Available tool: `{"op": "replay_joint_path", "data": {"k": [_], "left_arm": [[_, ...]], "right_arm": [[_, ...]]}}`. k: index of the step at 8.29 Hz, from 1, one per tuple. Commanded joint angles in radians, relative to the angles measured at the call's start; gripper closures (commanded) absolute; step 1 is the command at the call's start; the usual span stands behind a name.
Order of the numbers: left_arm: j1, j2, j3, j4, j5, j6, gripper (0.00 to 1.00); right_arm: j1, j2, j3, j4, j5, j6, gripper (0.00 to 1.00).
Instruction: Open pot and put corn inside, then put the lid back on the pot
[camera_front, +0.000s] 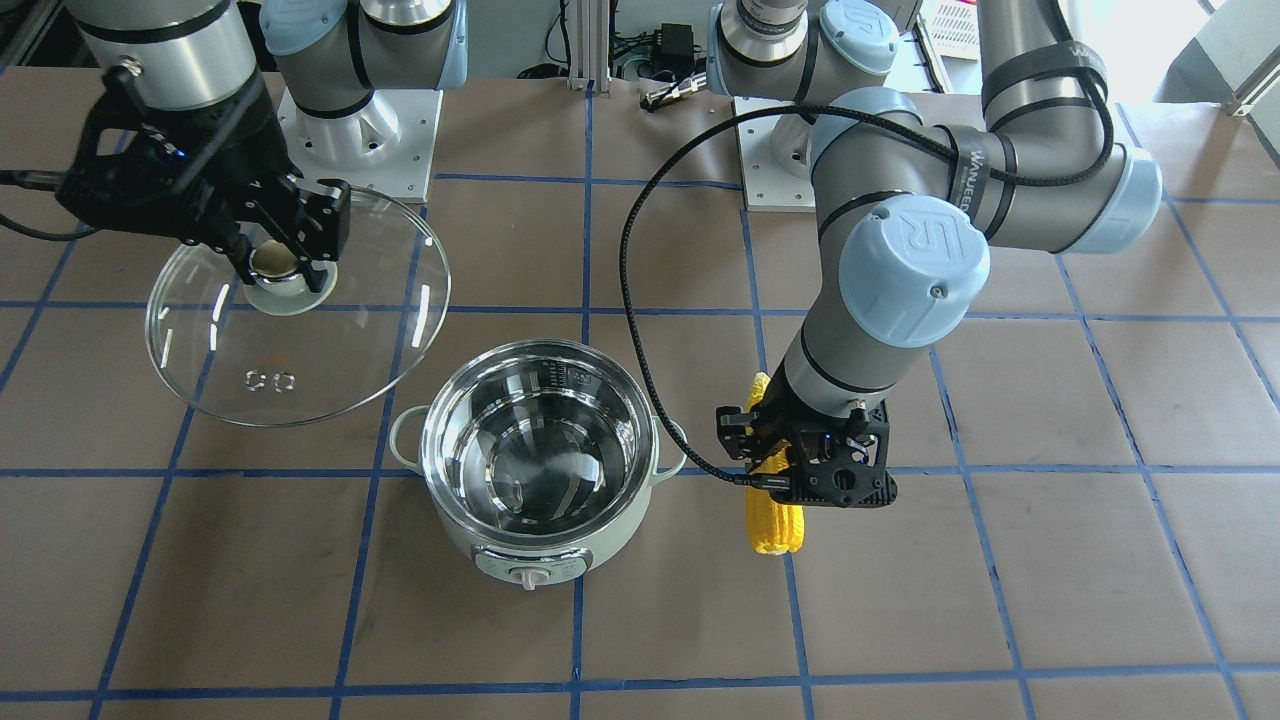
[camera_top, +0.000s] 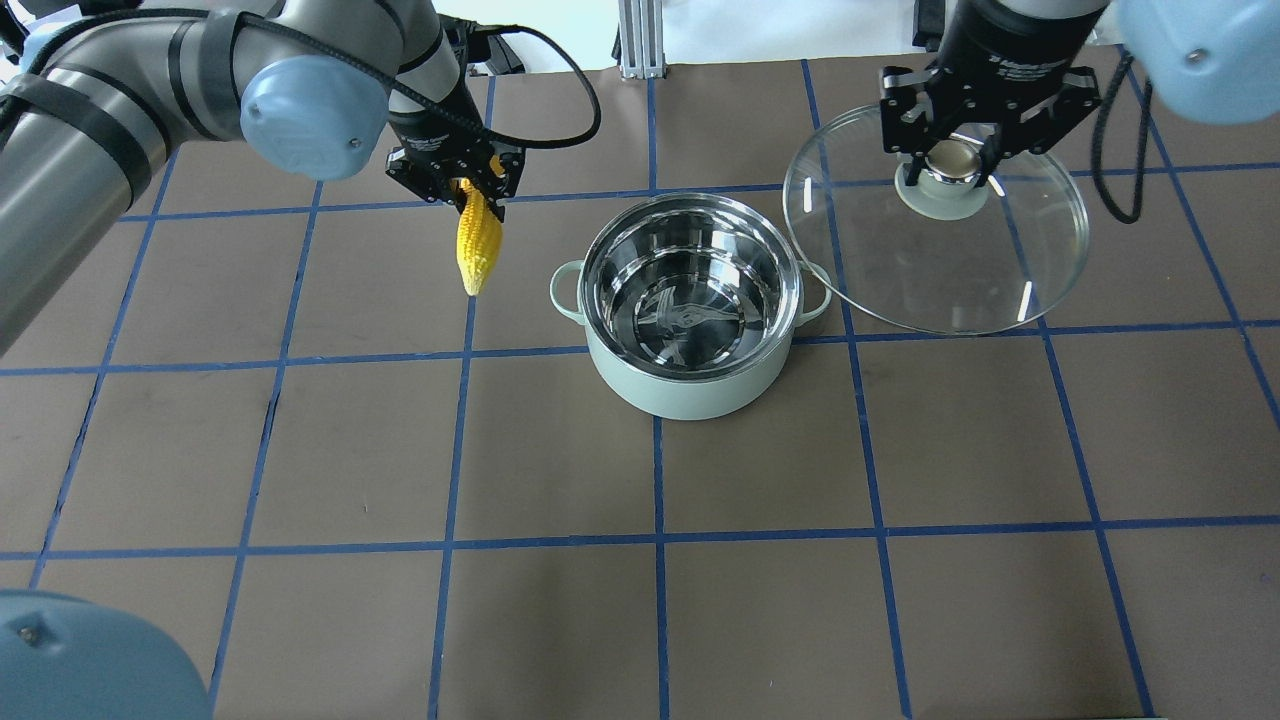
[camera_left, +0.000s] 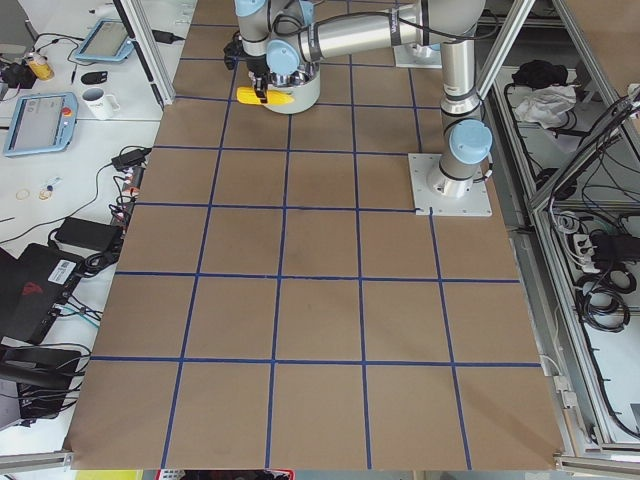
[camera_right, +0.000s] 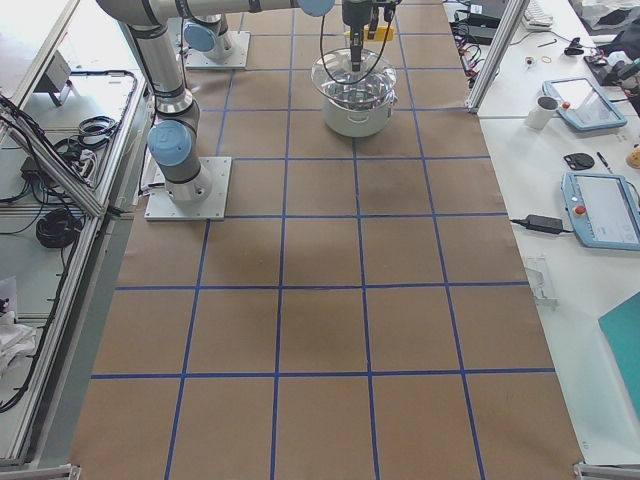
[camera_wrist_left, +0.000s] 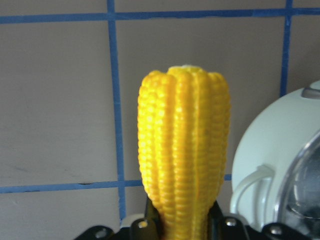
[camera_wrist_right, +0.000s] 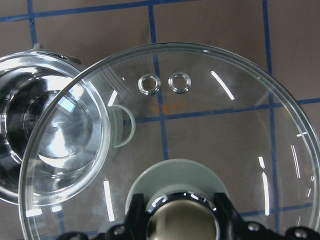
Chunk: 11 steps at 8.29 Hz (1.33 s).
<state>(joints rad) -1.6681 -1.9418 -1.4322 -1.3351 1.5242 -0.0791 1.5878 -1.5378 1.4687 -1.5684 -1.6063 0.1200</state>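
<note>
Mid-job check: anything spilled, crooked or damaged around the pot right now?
Nothing stands out. The pot stands upright, open and empty. The right gripper holds the lid off to the side, with no cracks showing. The left gripper grips the corn around its middle beside the pot.

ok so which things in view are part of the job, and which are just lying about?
In the job:
pot, open and empty
corn, in the left gripper, beside the pot
lid, in the right gripper, off the pot

Lying about, on the side bench:
mug
teach pendant
power adapter
</note>
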Motion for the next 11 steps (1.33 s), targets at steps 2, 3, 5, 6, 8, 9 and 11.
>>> {"op": "replay_joint_path", "data": {"k": [2, 3, 5, 6, 8, 9, 11], "left_arm": [[-0.181, -0.034, 0.163, -0.108, -0.047, -0.155, 1.00], [-0.214, -0.061, 0.165, -0.101, -0.071, -0.189, 1.00], [-0.248, -0.127, 0.160, -0.098, -0.082, -0.232, 1.00], [-0.252, -0.144, 0.161, -0.098, -0.081, -0.263, 1.00], [-0.259, -0.157, 0.156, -0.086, -0.082, -0.278, 1.00], [-0.269, -0.176, 0.154, -0.066, -0.100, -0.280, 1.00], [-0.282, -0.195, 0.153, 0.003, -0.101, -0.288, 1.00]], "right_arm": [[-0.068, -0.030, 0.012, 0.097, -0.006, -0.117, 0.82], [-0.068, -0.028, 0.012, 0.094, -0.006, -0.117, 0.82], [-0.072, -0.028, 0.012, 0.094, -0.035, -0.154, 0.82], [-0.074, -0.027, 0.012, 0.094, -0.037, -0.155, 0.82], [-0.072, -0.028, 0.013, 0.094, -0.038, -0.155, 0.82], [-0.072, -0.030, 0.015, 0.091, -0.040, -0.155, 0.82], [-0.072, -0.031, 0.015, 0.091, -0.038, -0.155, 0.82]]}}
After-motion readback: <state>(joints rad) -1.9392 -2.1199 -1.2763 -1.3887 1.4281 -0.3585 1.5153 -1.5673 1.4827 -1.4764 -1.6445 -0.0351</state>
